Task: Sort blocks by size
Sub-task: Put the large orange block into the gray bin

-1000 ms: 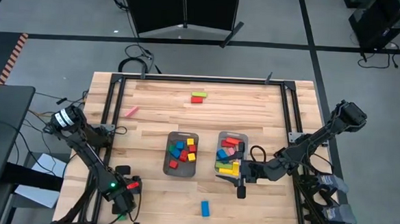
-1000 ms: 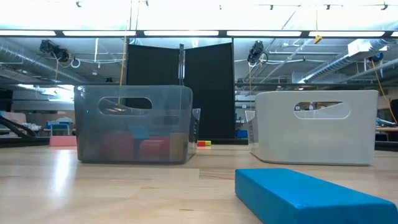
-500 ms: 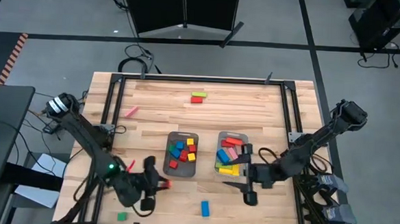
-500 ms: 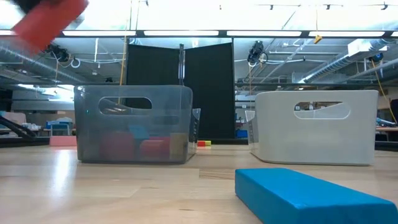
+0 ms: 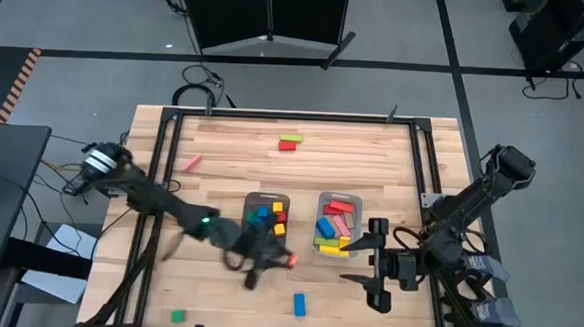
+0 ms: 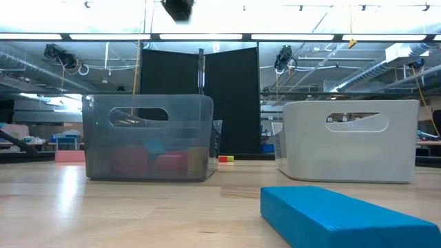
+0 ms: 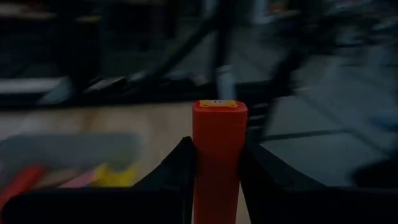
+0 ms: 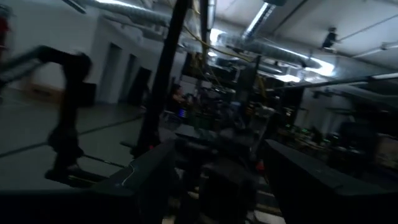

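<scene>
The left gripper (image 5: 279, 260) pinches a red block (image 7: 217, 155) – a bar whose long axis runs straight forward between the fingers – just in front of the dark tray (image 5: 267, 200). The right gripper (image 5: 359, 264), fingers spread wide and empty, is beside the pale tray (image 5: 358, 203). A blue block (image 5: 299, 304) lies on free wood near the front edge of the table (image 5: 233, 145).

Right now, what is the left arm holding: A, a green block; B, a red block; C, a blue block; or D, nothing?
B: the left wrist view shows a red block clamped between the left fingers, near the dark tray.
</scene>
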Tool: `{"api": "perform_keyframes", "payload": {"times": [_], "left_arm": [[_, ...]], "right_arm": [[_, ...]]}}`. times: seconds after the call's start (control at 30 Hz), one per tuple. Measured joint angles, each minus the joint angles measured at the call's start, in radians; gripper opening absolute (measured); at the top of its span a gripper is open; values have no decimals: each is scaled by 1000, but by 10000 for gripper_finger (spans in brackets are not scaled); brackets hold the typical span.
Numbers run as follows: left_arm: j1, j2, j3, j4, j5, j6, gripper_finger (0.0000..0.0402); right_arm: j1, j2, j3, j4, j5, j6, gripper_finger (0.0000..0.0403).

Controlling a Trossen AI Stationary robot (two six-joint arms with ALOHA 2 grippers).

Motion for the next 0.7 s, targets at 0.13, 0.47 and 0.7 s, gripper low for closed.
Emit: {"api": "perform_keyframes", "payload": {"times": [0.13,0.47,0.7], "left_arm": [[81,142,81,85,-32,-20,100],[247,447,305,164,-26,-52,100],[313,544,377,160,5,-158,130]], "right_arm": [[11,0,0,2,64,-23,250],[11,0,0,16,79,-30,247],[11,0,0,22,80,-29,247]]}}
